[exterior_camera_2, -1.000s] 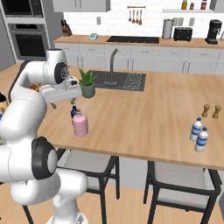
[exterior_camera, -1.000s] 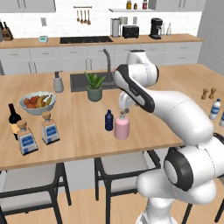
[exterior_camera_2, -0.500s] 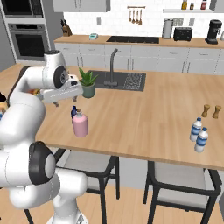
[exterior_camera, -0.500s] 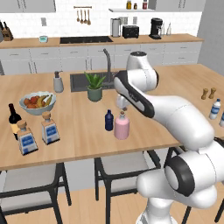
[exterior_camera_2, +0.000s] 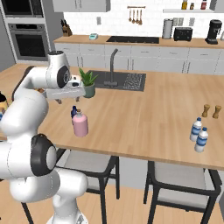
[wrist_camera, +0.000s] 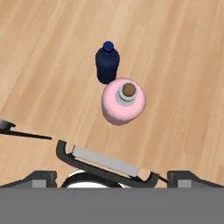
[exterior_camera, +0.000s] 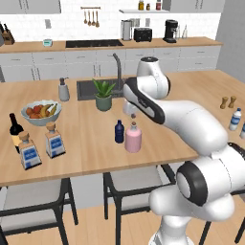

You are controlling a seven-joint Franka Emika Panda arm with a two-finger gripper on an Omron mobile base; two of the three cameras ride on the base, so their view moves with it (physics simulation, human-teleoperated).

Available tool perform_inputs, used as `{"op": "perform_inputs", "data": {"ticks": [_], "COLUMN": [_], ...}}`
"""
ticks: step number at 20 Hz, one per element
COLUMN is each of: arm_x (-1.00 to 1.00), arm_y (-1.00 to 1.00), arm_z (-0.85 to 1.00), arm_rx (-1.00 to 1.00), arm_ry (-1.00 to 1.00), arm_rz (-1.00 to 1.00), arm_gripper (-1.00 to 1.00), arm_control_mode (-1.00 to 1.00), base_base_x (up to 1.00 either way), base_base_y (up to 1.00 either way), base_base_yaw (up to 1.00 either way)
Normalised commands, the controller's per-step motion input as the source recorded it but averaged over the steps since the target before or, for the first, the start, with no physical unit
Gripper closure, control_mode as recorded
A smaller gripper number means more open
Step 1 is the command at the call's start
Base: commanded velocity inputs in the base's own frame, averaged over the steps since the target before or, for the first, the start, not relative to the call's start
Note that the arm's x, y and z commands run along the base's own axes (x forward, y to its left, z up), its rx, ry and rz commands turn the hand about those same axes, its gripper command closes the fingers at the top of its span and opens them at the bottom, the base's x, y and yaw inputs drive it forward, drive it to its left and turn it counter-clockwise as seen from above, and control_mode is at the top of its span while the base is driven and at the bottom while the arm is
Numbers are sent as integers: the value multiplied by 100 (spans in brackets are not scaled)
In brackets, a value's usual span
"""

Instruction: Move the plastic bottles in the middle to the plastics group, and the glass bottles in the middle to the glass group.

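Pale-pink bottle (wrist_camera: 123,101) beside navy-blue bottle (wrist_camera: 107,63) — light wood-grain counter (wrist_camera: 52,65).

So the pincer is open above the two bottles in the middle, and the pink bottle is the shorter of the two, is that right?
Not quite. The pincer does hang open above them, but the left base view shows the navy bottle is the shorter one; the pink bottle beside it stands taller.

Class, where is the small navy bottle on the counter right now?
In the left base view the navy bottle stands near the counter's front edge, just left of the pink bottle, in front of the potted plant.
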Motion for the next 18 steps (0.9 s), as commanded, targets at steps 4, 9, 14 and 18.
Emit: {"op": "perform_inputs", "data": {"ticks": [4,9,14,18], "arm_x": [1,17,45,40], "arm_y": [0,0,0,-4], "arm_z": [-40,-39,-27,-7], "arm_rx": [2,0,0,4], "arm_ry": [-4,0,-1,-1], "arm_rz": [-26,-18,-7,0], "arm_gripper": [-100,-100,-100,-100], "arm_control_mode": [-100,-100,-100,-100], "base_base_x": [0,0,0,0], "base_base_y": [0,0,0,0], "base_base_yaw": [0,0,0,0]}}
